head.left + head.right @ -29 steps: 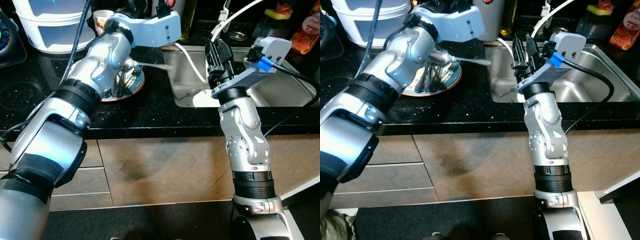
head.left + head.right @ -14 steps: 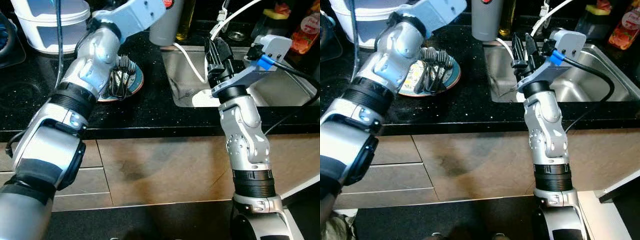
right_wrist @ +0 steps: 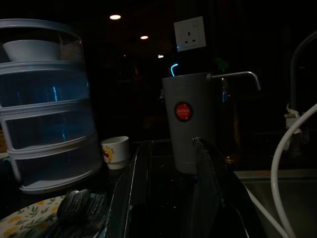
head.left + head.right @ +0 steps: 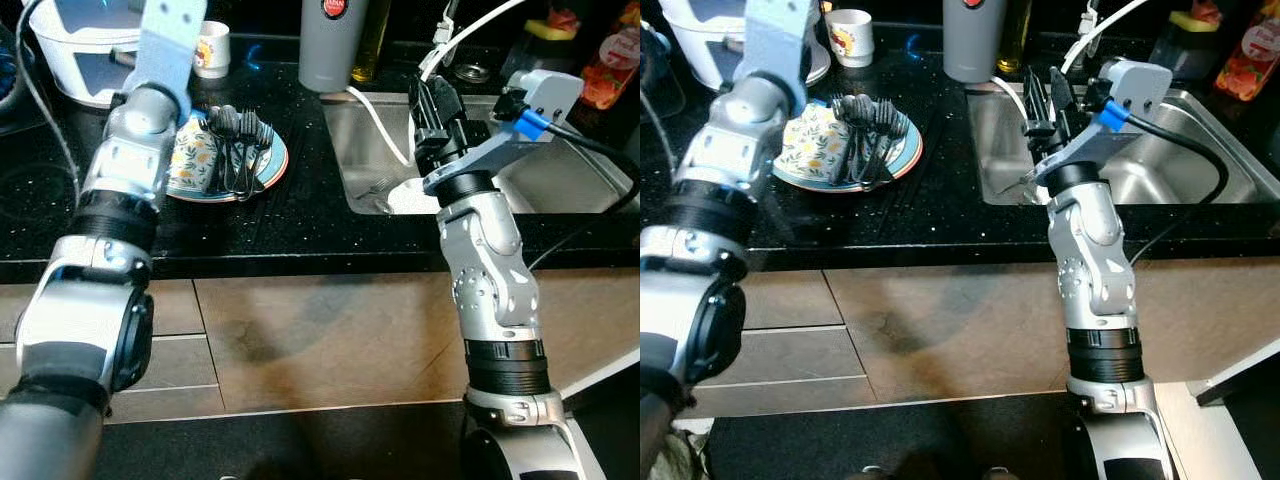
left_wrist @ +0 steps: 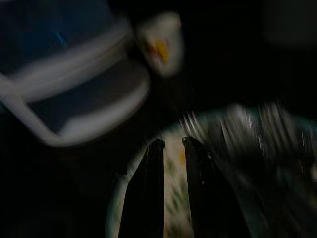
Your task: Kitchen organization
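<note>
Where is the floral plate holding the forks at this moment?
The floral plate sits on the black countertop at the robot's left, between the sink and the stacked white container, beside the small cup.

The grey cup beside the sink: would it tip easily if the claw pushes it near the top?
Probably yes. The grey cup is tall and narrow, so a high push may topple it. Its smooth wall looks slippery. It stands close to the sink edge, so it could fall in.

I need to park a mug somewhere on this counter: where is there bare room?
Bare black counter lies between the floral plate and the sink, running along the front edge. It is crowded behind: small cup, grey tumbler and white container. The plate carries forks; the right gripper hangs over the sink.
</note>
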`<state>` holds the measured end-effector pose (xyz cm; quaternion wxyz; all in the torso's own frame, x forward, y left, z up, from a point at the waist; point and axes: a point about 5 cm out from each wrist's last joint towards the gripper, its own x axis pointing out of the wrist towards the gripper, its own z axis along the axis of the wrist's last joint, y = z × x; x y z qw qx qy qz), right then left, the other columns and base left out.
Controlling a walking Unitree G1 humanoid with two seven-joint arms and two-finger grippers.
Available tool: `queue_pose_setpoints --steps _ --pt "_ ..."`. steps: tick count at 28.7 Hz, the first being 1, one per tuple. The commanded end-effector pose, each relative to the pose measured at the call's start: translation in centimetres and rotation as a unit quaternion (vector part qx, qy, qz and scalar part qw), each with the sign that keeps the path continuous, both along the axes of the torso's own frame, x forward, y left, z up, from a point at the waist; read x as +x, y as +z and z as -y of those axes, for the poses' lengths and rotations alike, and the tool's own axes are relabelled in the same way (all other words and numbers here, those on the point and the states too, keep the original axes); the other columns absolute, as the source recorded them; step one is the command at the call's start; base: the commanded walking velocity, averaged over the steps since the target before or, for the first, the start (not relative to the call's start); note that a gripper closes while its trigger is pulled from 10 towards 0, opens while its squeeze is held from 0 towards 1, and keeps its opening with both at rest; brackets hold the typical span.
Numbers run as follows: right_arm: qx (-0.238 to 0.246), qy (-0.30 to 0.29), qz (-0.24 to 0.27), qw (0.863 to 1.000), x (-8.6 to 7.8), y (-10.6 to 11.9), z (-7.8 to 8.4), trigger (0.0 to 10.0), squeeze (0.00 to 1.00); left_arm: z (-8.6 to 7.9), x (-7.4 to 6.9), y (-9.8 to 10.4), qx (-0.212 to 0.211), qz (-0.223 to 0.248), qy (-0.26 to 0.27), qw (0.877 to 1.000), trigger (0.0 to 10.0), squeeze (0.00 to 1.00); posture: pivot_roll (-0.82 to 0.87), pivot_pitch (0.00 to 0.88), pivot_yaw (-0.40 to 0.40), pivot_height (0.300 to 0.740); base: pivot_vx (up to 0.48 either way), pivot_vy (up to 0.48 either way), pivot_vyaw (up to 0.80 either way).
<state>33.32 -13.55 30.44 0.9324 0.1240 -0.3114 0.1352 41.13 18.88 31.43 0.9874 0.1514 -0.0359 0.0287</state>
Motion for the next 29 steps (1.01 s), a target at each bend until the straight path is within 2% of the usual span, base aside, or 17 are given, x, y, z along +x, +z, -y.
queue_pose_setpoints --steps 1,2,3,4,5,6,9,14,15,17,18,22,29 --pt "0.002 -0.001 -0.001 1.000 -0.1 0.0 0.2 10.0 0.00 0.8 -0.2 -1.1 -0.010 -0.035 -0.026 0.999 10.0 0.00 0.17 0.103 -0.059 0.740 0.000 0.000 0.00" --pt "0.002 -0.001 -0.002 1.000 -0.1 -0.1 0.2 10.0 0.00 1.2 -0.3 -1.3 -0.017 -0.040 -0.035 0.998 10.0 0.00 0.17 0.103 -0.059 0.740 0.000 0.000 0.00" --pt "0.002 -0.001 -0.003 1.000 -0.1 -0.1 0.1 10.0 0.00 1.7 -0.4 -1.4 -0.006 -0.037 -0.039 0.999 10.0 0.00 0.17 0.103 -0.059 0.740 0.000 0.000 0.00" --pt "0.002 -0.001 -0.003 1.000 -0.1 -0.2 0.1 10.0 0.00 2.0 -0.5 -1.4 -0.006 -0.036 -0.039 0.999 10.0 0.56 0.17 0.103 -0.059 0.740 0.000 0.000 0.00" --pt "0.002 0.000 -0.004 1.000 -0.1 -0.2 0.1 10.0 0.00 2.2 -0.5 -1.5 -0.008 -0.037 -0.038 0.999 10.0 0.56 0.17 0.103 -0.059 0.740 0.000 0.000 0.00" --pt "0.002 0.000 -0.004 1.000 -0.1 -0.2 0.1 10.0 0.00 2.7 -0.5 -1.4 -0.007 -0.036 -0.043 0.998 10.0 1.00 0.17 0.103 -0.059 0.740 0.000 0.000 0.00" --pt "0.001 0.000 -0.003 1.000 -0.2 -0.1 0.1 10.0 0.00 4.0 -0.5 -1.3 -0.033 -0.045 -0.057 0.997 10.0 1.00 0.17 0.103 -0.059 0.740 0.000 0.000 0.00" --pt "0.002 -0.001 -0.003 1.000 -0.1 -0.1 0.1 10.0 0.00 4.7 -0.5 -1.9 -0.052 -0.074 -0.059 0.994 10.0 1.00 0.16 0.108 -0.054 0.740 0.000 0.000 0.00" --pt "0.002 -0.001 -0.003 1.000 -0.2 -0.1 0.1 10.0 0.00 4.6 -0.4 -2.3 -0.063 -0.089 -0.050 0.993 10.0 0.00 0.16 0.108 -0.054 0.740 0.000 0.000 0.00" --pt "0.002 -0.001 -0.003 1.000 -0.2 -0.1 0.1 10.0 0.00 4.6 -0.4 -2.5 -0.070 -0.098 -0.043 0.992 10.0 0.00 0.16 0.108 -0.054 0.740 0.000 0.000 0.00" --pt "0.003 0.000 -0.004 1.000 -0.2 -0.1 0.1 10.0 0.00 4.3 -0.1 -3.2 -0.083 -0.115 -0.024 0.990 10.0 0.00 0.16 0.108 -0.049 0.740 0.000 0.000 0.00" --pt "0.003 0.000 -0.003 1.000 -0.2 -0.1 0.0 10.0 0.00 4.1 0.1 -3.6 -0.093 -0.126 -0.014 0.988 10.0 0.00 0.16 0.108 -0.048 0.740 0.000 0.000 0.00" --pt "0.005 -0.001 -0.002 1.000 -0.2 -0.1 0.0 10.0 0.00 4.1 0.3 -4.8 -0.117 -0.165 -0.027 0.979 10.0 0.00 0.17 0.107 -0.045 0.740 0.000 0.000 0.00"
